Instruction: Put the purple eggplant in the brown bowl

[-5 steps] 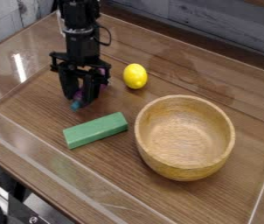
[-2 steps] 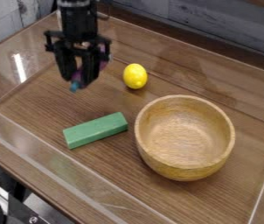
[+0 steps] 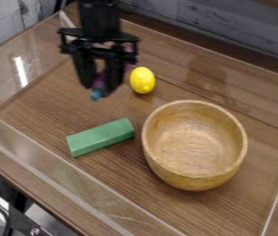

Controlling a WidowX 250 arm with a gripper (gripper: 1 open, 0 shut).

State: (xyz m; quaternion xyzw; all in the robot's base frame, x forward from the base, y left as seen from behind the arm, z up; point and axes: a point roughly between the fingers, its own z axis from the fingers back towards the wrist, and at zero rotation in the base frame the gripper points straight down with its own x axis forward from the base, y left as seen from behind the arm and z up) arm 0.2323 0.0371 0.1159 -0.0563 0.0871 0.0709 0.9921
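Your tool is clamped tight on the purple eggplant, which hangs between the fingers pointing down, lifted clear of the tabletop. Just to its right you see the yellow lemon resting on the wood. Below the tool lies the green block, flat and angled. The brown bowl sits at lower right, well apart from the eggplant, with nothing inside it.
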